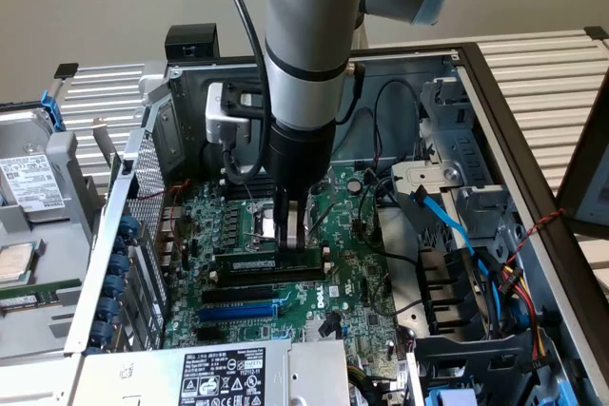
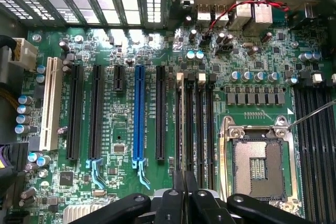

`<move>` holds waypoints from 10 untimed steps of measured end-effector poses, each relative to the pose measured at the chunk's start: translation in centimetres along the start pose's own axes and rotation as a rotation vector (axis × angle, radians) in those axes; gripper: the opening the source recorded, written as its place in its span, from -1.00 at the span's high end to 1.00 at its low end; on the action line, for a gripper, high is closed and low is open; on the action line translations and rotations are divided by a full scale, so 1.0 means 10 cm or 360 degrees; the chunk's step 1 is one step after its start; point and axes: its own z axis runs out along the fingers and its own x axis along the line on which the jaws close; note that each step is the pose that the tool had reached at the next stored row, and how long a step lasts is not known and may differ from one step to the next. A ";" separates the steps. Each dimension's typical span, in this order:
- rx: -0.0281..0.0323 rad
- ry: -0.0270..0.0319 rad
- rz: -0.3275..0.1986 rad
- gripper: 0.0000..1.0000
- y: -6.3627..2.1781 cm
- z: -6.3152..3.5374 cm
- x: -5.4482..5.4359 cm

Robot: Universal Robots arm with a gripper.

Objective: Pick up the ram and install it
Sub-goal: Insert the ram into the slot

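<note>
On the exterior view's left, outside the case, I see a drive (image 1: 29, 187) with a white label whose print is too small for me to read. Lower down, the black sticker on the power supply (image 1: 228, 373) reads "DELL"; the finer lines under it I cannot make out.

Moving right across the motherboard (image 1: 362, 273), the ram (image 1: 257, 261) lies with its long axis along the exterior view's left-to-right line. It runs parallel to the black slot below it and to the blue expansion slot (image 1: 238, 311) nearer the camera. Its small white label has no legible text.

The pincer (image 1: 294, 240) comes straight down on the ram from above, meeting it a little to the exterior view's right of the stick's middle. I judge it clenched on the ram's upper edge, since the fingertips sit close together right at the stick. I cannot tell whether the stick is fully seated.

In the wrist view the pincer (image 2: 185, 198) hangs over the bank of memory slots (image 2: 195, 124), between the blue slot and the empty processor socket (image 2: 258, 166).
</note>
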 end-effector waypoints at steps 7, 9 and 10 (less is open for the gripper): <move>0.00021 0.00020 0.0000 0.75 -0.005 0.009 0.00; 0.00037 0.00023 0.0000 0.75 -0.006 0.012 0.00; 0.00043 0.00024 0.0000 0.75 -0.006 0.013 0.00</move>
